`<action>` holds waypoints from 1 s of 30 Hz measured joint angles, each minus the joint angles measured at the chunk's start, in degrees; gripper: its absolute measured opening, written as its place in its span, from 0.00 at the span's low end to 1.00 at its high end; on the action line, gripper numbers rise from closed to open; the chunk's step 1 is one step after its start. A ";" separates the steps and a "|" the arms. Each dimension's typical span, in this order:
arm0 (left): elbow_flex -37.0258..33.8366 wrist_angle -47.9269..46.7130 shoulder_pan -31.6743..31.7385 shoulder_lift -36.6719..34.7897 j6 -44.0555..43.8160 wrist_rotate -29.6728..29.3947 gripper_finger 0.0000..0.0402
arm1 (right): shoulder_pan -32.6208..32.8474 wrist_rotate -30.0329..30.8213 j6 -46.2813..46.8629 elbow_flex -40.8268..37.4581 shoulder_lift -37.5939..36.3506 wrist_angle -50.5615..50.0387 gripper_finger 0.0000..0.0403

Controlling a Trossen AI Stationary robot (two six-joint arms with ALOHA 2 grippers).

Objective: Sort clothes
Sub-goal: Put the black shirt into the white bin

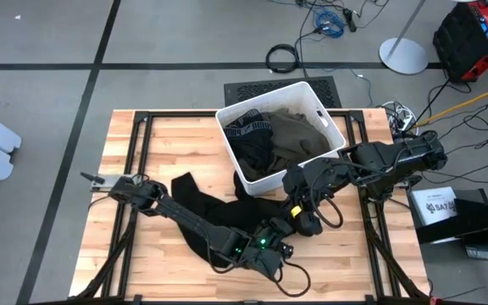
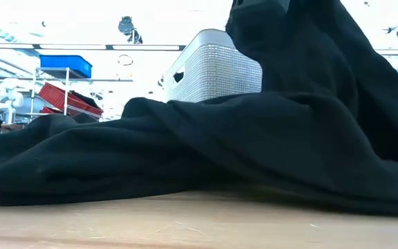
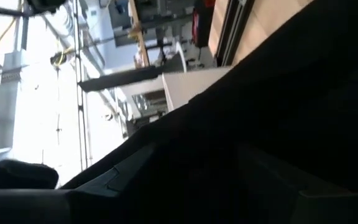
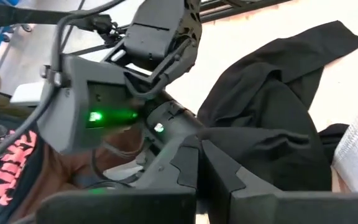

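Both tools meet over one black garment (image 1: 197,212) spread on the wooden counter (image 1: 142,246) just in front of the white bin (image 1: 312,102), and it looks as though they share it so the cloth can be lifted or drawn out between them for sorting. The left tool (image 1: 280,247) sits at the near edge of that garment with its fingers apart; whether any cloth lies between them I cannot tell, since its own wrist view is partly covered by dark fabric. The right tool (image 4: 199,163) is pinched fully closed just beside the left one, its tips at a raised fold of the black cloth, seemingly nipping it, though the hold is not plain. Behind both tools the bin already holds a dark olive garment (image 1: 291,135) and a black one (image 1: 248,135), so part of the sorting seems done. From overhead the whole layout reads clearly; the right wrist view alone shows the closed fingertips and the left arm's green lights close by; from counter level a black mound leaves the bin's ribbed wall and the room behind in view.
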 joint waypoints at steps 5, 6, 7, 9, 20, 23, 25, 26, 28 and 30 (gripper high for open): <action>0.00 0.47 0.95 0.00 -1.45 -2.34 0.50 | 0.34 -3.40 -0.49 0.04 -0.02 1.15 0.00; 0.00 0.42 0.93 0.00 -2.54 -2.33 0.47 | 0.47 -3.67 -0.61 0.04 -0.01 1.12 0.00; 0.00 0.42 0.89 0.00 -3.58 -2.29 0.43 | 0.67 -3.97 -0.82 0.04 0.00 1.12 0.00; 0.00 0.43 0.82 0.00 -5.76 -2.10 0.31 | 1.05 -4.21 -1.03 0.04 0.02 1.16 0.00; 0.00 0.22 -1.42 -0.02 -9.43 -3.77 0.01 | 1.15 -5.23 -0.88 0.04 0.02 0.99 0.00; 0.00 0.16 -4.70 -0.42 -9.69 -4.59 0.01 | 1.25 -2.60 -2.61 0.02 0.02 0.62 0.02; 0.00 -0.24 -6.85 -0.84 -9.70 -5.01 0.01 | 1.19 -1.32 -4.80 0.02 0.02 0.64 0.05; 0.00 -0.21 -7.82 -0.90 -9.85 -5.14 0.01 | 1.18 -1.13 -5.91 0.02 0.02 0.68 0.07; 0.00 -0.29 -9.20 -0.92 -10.67 -5.81 0.00 | 1.16 -1.00 -7.39 0.02 0.02 0.84 0.12; 0.00 -0.40 -10.03 -0.92 -10.81 -5.94 0.00 | 1.18 -0.97 -8.47 0.00 0.02 1.28 0.19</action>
